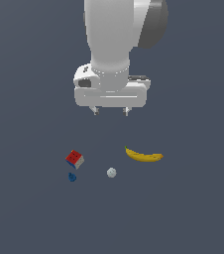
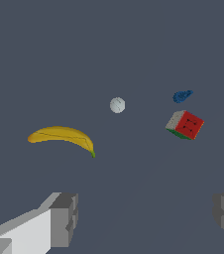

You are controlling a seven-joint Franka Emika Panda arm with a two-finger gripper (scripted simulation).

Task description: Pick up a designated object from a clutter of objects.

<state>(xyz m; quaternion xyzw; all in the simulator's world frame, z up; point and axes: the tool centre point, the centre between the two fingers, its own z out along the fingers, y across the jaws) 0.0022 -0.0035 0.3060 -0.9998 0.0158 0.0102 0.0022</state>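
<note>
Exterior view: our end effector (image 1: 111,112) hangs open, empty; approach step—next we shift lower-left over the tiny blue lump (image 1: 72,177) beside the puzzle cube (image 1: 75,159).

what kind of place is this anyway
Most likely a simulated test scene, not a real room: a flat, featureless dark grey floor with no walls or furniture, a cleanly rendered white arm with open fingers hanging above, and a few small props, namely a banana, puzzle cube, pale ball and blue lump.
</note>
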